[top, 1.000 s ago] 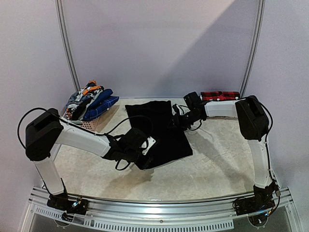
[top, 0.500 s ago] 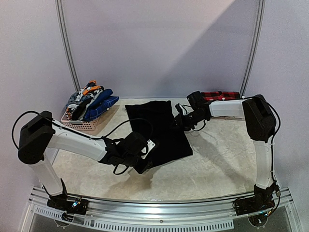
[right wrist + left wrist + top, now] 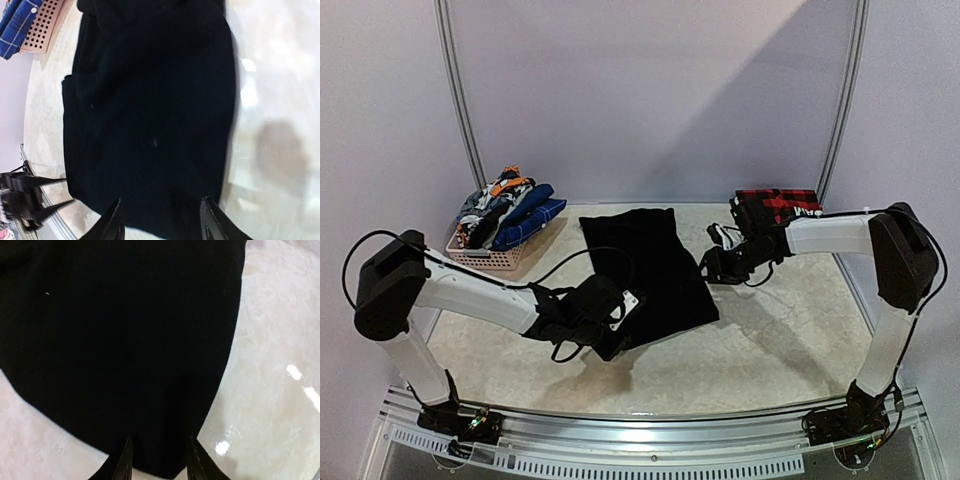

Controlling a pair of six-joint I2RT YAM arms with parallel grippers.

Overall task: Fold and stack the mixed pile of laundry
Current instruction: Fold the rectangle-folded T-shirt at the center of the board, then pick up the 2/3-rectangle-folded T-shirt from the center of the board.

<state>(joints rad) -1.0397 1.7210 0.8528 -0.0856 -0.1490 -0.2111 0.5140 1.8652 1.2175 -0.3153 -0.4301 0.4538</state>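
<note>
Large black trousers (image 3: 650, 265) lie spread flat in the middle of the table. My left gripper (image 3: 620, 320) is at their near left corner. In the left wrist view its fingers (image 3: 160, 440) stand apart over the flat near hem (image 3: 150, 365), and no cloth is bunched between them. My right gripper (image 3: 708, 268) is at the trousers' right edge. It is open too (image 3: 162, 200), straddling the edge of the dark cloth (image 3: 150, 110). The rest of the mixed laundry pile (image 3: 505, 205), with a blue plaid shirt (image 3: 17, 25) on top, fills the basket.
The pale lattice basket (image 3: 488, 256) stands at the back left. A folded red-and-black checked garment (image 3: 775, 203) lies at the back right, just behind my right arm. Metal frame posts rise at the back corners.
My right gripper has slid right and nearer, off the trousers to their right edge, and its jaws have widened. My left gripper has shifted slightly nearer. The trousers have barely moved.
</note>
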